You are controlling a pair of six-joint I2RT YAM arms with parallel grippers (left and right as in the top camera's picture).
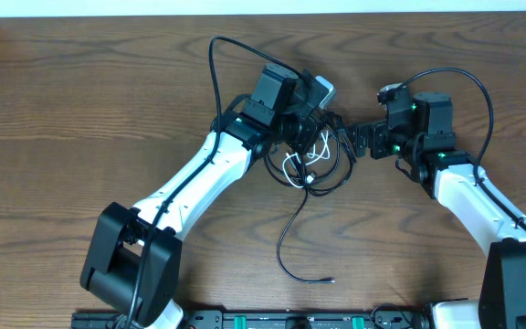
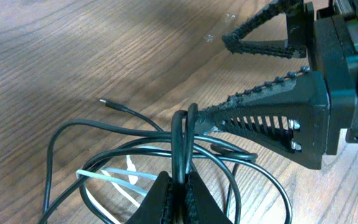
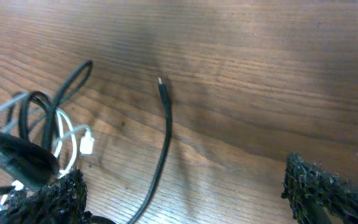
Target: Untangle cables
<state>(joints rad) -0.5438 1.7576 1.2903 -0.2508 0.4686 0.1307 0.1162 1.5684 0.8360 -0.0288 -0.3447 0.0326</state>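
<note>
Pinching bunched black cables (image 2: 180,140) in left end effector (image 2: 180,180), with right end effector (image 2: 211,78) spread opposite. Next: clamp one loop, draw apart.

Brown wood-grain table (image 1: 53,110), white strip (image 1: 245,5) beyond

Robot lab (wood-grain table (image 1: 53,100)).

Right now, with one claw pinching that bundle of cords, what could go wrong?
The left gripper is shut on several strands of the black cables at once, so pulling may tighten the knot rather than loosen it. The white cable lies among those loops and could get dragged along. The open right gripper sits very close to the bundle and might snag a loop.
</note>
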